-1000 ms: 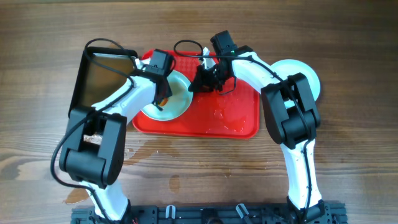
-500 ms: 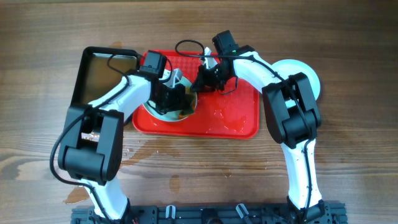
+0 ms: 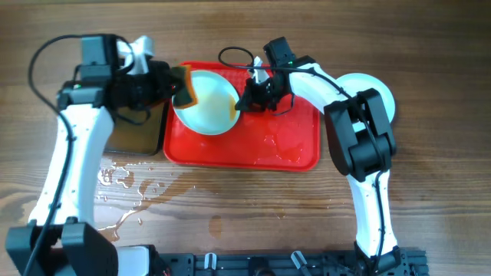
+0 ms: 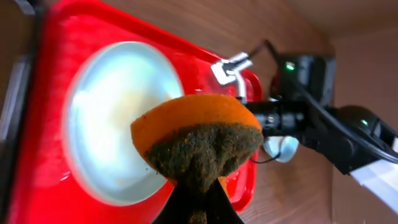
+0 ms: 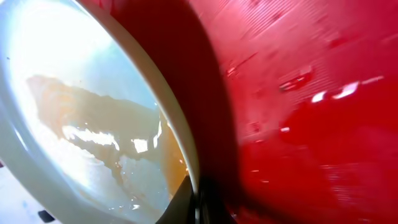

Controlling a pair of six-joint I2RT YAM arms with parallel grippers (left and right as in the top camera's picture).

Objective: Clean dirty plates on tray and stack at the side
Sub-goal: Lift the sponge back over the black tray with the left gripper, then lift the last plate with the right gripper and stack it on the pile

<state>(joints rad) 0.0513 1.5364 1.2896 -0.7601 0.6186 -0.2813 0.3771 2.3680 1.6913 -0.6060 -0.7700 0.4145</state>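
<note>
My left arm reaches far up the left side of the table (image 3: 430,192), elbow out to the left and wrist turned right, so the left gripper (image 3: 178,87) points across the pan (image 3: 142,132) toward the tray (image 3: 284,149). Its jaws are clamped tight on a sponge (image 3: 186,89), orange with a dark scrub face. In the left wrist view the sponge (image 4: 196,140) is pinched at its lower end and hangs over the plate (image 4: 115,121); I cannot tell whether it touches. The plate (image 3: 203,103) sits in the far left part of the tray, with brownish liquid pooled at its right edge. My right arm bends in from the right, forearm running left over the tray's far side, and the right gripper (image 3: 241,104) is closed on the plate's right rim. The right wrist view shows the plate (image 5: 81,124) lifted off the red tray (image 5: 298,124) with a shadow beneath it, so it is tilted, with a brown streak across its wet face. A second plate (image 3: 381,90) lies on the table right of the tray, partly hidden by the right arm. Water (image 3: 123,176) is spattered just near of the pan.
</note>
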